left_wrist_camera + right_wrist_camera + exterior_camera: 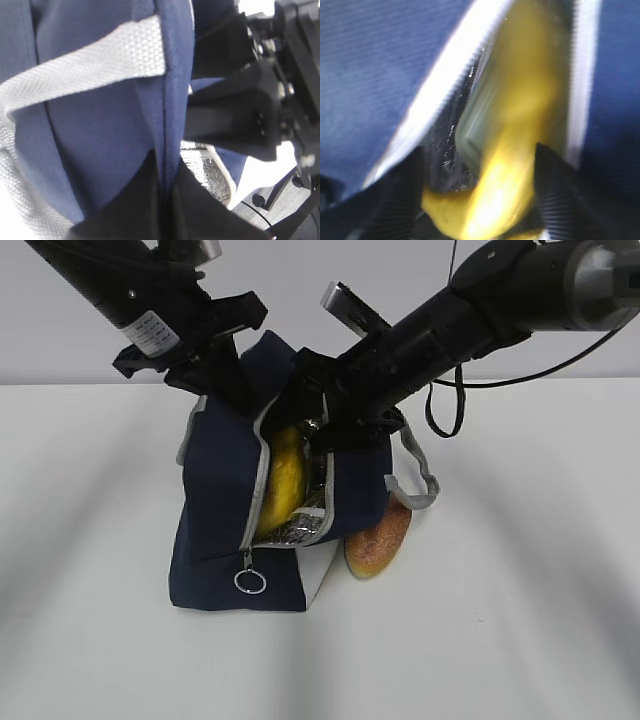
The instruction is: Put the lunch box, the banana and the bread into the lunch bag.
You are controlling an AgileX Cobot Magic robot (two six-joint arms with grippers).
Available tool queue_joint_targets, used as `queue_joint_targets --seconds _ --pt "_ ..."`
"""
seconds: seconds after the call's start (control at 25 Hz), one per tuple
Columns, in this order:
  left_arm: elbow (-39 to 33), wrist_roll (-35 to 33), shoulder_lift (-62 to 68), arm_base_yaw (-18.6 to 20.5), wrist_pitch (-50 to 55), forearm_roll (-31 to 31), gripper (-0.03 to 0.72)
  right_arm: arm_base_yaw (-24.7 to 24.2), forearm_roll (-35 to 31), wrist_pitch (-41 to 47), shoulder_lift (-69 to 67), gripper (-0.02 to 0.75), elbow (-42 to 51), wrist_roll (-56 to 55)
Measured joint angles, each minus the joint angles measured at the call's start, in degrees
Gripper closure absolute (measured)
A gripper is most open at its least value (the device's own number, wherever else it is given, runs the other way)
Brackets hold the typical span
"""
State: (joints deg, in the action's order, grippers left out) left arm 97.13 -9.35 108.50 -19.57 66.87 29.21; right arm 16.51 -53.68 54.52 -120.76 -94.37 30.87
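The navy lunch bag (pixel 215 520) stands on the table with its zipper mouth gaping. My left gripper (pixel 225 370) is shut on the bag's upper rim, and the fabric seam (pixel 167 165) runs between its dark fingers (pixel 125 210). The yellow banana (pixel 283 475) lies inside the mouth against the foil lining. My right gripper (pixel 320 435) reaches into the opening, its jaws spread, with the banana (pixel 520 150) between the fingers (pixel 560 200). Beside the banana shows the pale green edge of the lunch box (pixel 475 130). The bread (pixel 380 540) lies on the table outside the bag, against its right side.
A grey strap handle (pixel 420 480) hangs over the bag's right side above the bread. The ring pull (pixel 249 581) dangles at the bag's front. A black cable (pixel 445 400) loops under the right arm. White tabletop surrounds the bag.
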Motion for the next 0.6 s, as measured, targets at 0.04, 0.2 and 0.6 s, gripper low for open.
queue_joint_targets --seconds 0.04,0.2,0.6 --pt "0.0 0.0 0.0 0.0 0.0 0.0 0.691 0.0 0.0 1.0 0.0 0.165 0.0 0.0" --pt "0.0 0.0 0.0 0.0 0.0 0.0 0.691 -0.2 0.8 4.1 0.3 0.189 0.0 0.0" --pt "0.0 -0.4 0.0 0.0 0.3 -0.1 0.691 -0.3 1.2 -1.5 16.0 0.222 12.4 -1.7"
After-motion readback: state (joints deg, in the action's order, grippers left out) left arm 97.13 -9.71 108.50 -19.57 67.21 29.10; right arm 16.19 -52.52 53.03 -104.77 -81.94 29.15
